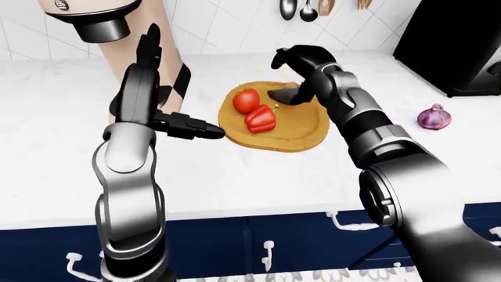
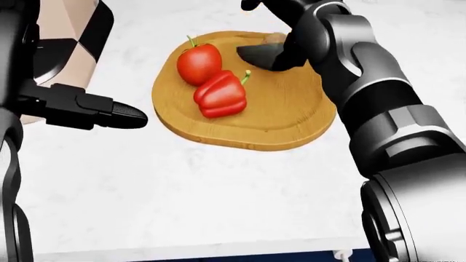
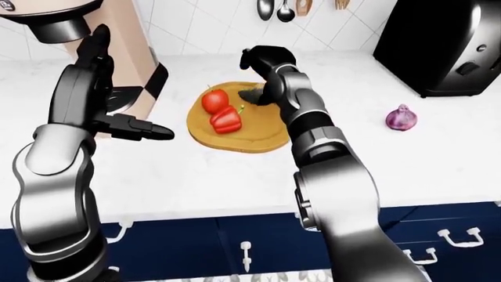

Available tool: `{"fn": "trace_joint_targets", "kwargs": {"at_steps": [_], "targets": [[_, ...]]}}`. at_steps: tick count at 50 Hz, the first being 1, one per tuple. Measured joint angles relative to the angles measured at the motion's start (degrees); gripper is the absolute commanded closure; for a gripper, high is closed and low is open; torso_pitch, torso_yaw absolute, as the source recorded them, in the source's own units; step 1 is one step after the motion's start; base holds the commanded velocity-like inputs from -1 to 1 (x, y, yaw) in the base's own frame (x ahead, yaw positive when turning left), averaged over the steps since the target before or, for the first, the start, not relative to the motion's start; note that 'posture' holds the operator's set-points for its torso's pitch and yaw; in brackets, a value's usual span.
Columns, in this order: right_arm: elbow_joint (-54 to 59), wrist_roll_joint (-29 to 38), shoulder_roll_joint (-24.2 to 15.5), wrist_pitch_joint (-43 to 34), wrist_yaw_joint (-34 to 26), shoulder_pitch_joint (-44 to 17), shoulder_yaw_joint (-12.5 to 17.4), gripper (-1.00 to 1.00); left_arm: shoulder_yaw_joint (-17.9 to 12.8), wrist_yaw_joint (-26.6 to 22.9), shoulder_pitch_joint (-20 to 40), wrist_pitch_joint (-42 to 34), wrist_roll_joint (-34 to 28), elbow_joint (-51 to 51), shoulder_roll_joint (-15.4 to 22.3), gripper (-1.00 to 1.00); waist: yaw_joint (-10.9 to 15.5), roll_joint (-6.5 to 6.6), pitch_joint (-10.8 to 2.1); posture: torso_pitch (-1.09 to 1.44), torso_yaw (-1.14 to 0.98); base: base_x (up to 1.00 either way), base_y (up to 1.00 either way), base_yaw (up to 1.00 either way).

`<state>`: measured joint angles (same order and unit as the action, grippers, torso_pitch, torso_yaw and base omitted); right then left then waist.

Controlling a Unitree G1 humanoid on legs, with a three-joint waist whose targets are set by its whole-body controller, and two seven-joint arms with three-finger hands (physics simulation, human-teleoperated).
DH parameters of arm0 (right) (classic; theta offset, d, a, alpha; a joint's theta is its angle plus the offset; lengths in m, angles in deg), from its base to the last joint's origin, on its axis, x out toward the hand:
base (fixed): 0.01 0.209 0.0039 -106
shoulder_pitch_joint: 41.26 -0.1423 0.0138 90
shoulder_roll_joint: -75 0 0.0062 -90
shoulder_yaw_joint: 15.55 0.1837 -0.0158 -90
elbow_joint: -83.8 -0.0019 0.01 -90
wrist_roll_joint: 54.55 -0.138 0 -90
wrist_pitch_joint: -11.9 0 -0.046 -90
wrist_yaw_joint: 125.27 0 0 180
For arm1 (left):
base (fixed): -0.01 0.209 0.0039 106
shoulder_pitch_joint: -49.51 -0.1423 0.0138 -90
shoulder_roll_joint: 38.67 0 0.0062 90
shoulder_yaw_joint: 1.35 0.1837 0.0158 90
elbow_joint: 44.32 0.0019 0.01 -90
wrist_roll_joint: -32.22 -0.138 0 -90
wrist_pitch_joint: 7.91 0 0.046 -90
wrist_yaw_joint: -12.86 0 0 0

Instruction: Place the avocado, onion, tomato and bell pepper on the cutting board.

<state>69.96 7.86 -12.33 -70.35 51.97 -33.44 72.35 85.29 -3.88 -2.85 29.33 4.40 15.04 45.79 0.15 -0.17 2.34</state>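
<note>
Head view: my right hand (image 2: 280,27) has its fingers curled round the avocado (image 2: 256,54), pit side up, long axis toward 9 o'clock, over the cutting board (image 2: 291,117) at 12 o'clock, beside tomato (image 2: 198,63) and bell pepper (image 2: 218,94). Left-eye view: my left hand (image 1: 184,124) is empty, fingers straight and pressed together, pointing 12 o'clock. Right-eye view: the onion (image 3: 401,117) sits on the counter (image 3: 439,158), well apart at 3 o'clock.

Red tomato (image 2: 198,62), red bell pepper (image 2: 219,95), purple onion (image 1: 434,117), tan cutting board (image 2: 284,117).

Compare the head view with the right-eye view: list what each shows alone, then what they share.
Only the head view: nothing extra, just a closer look at the board.
Only the right-eye view: the purple onion on the counter, a black appliance, hanging utensils, blue cabinets.
Both: cutting board, tomato, bell pepper, avocado under the right hand, left hand.
</note>
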Motion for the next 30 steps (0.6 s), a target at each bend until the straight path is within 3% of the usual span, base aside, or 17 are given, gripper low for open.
{"fn": "trace_joint_targets", "kwargs": {"at_steps": [9, 17, 30], "targets": [[-0.14, -0.78, 0.43, 1.36, -0.33, -0.28, -0.01, -1.00, 0.22, 0.21, 0.21, 0.39, 0.01, 0.46, -0.17, -1.00, -0.04, -0.01, 0.01, 0.00, 0.00, 0.00, 0.00, 0.00], [-0.60, -1.11, -1.01, 1.53, -1.31, -0.34, -0.06, -1.00, 0.04, 0.30, -0.20, 0.47, -0.05, 0.34, -0.11, -1.00, 0.06, -0.08, 0.19, 0.00, 0.00, 0.00, 0.00, 0.00], [-8.71, -0.82, -6.96, 0.47, -7.53, -0.04, 0.95, -1.00, -0.04, 0.68, 0.17, 1.20, 0.52, 1.45, -0.38, -1.00, 0.17, -0.37, 0.38, 0.00, 0.00, 0.00, 0.00, 0.00]]}}
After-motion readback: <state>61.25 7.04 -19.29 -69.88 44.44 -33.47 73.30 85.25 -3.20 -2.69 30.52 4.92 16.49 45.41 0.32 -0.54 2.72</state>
